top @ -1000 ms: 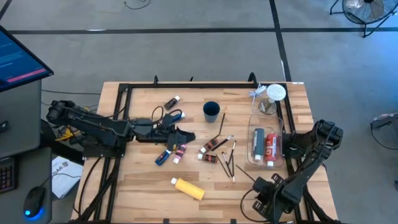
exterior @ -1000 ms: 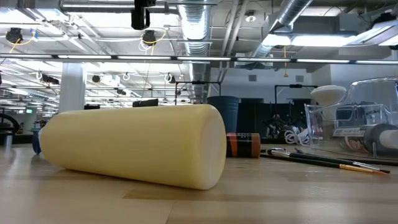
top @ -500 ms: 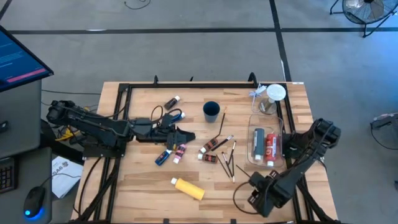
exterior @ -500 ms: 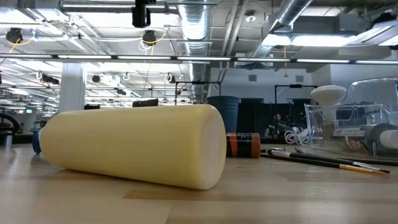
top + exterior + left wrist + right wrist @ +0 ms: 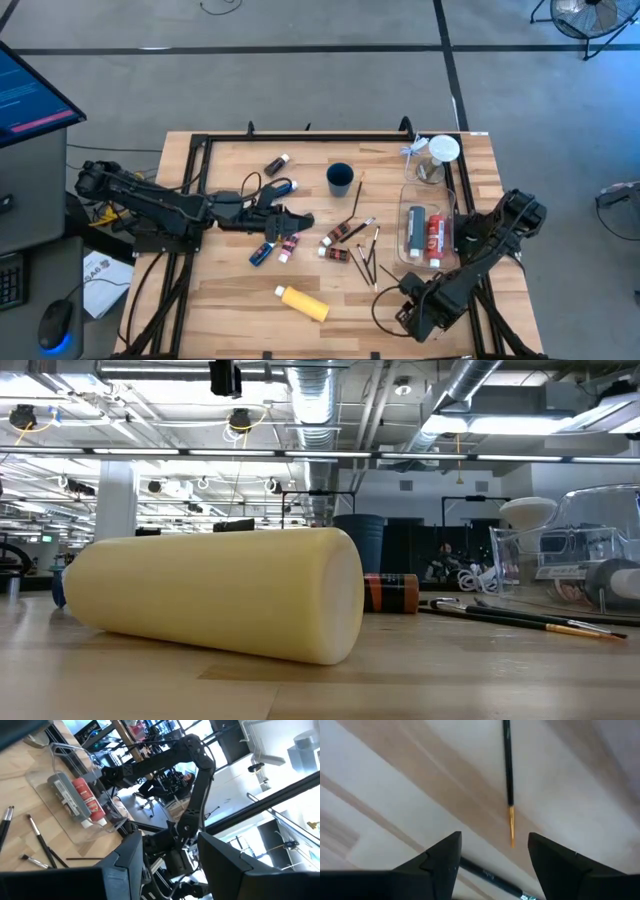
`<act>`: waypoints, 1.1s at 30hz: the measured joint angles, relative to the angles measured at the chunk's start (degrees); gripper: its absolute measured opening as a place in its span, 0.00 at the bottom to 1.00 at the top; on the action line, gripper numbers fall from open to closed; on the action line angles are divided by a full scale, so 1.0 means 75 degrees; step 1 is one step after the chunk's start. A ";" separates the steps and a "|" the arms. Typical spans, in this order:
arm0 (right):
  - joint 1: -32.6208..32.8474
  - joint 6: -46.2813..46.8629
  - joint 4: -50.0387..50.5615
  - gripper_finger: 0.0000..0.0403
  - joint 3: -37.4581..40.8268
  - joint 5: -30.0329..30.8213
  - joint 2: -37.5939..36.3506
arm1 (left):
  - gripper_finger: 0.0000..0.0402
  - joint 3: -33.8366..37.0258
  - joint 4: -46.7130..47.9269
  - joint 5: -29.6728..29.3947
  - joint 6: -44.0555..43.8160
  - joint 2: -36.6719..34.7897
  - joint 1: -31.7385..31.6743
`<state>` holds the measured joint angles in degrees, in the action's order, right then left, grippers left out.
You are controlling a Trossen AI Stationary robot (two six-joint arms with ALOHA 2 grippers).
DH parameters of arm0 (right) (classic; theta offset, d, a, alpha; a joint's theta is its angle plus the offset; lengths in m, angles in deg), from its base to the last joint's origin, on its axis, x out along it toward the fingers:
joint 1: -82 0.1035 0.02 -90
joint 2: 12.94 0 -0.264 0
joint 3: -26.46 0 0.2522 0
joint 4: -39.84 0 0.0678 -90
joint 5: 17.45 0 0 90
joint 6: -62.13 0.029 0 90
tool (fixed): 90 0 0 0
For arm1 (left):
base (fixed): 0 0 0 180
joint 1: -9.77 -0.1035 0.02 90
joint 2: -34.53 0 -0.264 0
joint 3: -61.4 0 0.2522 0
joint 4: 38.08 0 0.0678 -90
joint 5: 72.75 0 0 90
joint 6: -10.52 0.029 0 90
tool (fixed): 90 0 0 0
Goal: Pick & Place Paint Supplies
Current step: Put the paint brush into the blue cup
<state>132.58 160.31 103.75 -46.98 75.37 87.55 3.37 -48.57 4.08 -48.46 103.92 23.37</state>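
Observation:
Small paint tubes [image 5: 262,252] [image 5: 290,246] [image 5: 340,235] and thin dark-handled brushes [image 5: 366,258] lie flat at mid-table. The yellow bottle [image 5: 303,301] lies on its side near the front edge. My left gripper [image 5: 300,219] hangs level above the tubes left of centre, open and empty [image 5: 170,840]. My right gripper [image 5: 408,298] points down over the wood near the front right, open [image 5: 492,842]. A brush [image 5: 509,780] with a gold ferrule lies on the table just beyond its fingers, and another brush [image 5: 485,876] lies close under them.
A clear tray [image 5: 428,262] at the right holds a grey tube [image 5: 415,231] and a red tube [image 5: 436,238]. A blue cup [image 5: 339,178] and a clear jar with white lid [image 5: 440,155] stand toward the back. Two more tubes [image 5: 276,164] [image 5: 280,187] lie at back left.
My right gripper has moved slightly toward the table's back, closer to the brushes, still pointing down. The left arm has kept still, and no object has moved.

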 joint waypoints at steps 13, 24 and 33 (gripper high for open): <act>0.0120 0.0210 -0.0490 0.49 0.0634 -0.0376 -0.0030 | 0.37 0.0000 -0.0050 -0.0069 0.0064 0.0000 0.0087; -0.0068 0.0232 -0.0944 0.33 0.1052 -0.0560 -0.0070 | 0.37 0.0000 -0.0105 -0.0076 0.0084 0.0000 0.0068; -0.0338 0.0047 -0.0953 0.23 0.1070 -0.0698 -0.0061 | 0.37 0.0000 -0.0167 -0.0076 0.0084 0.0000 0.0068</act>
<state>130.04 160.67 96.60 -38.96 70.13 87.09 3.37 -49.82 3.51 -47.82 103.92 23.88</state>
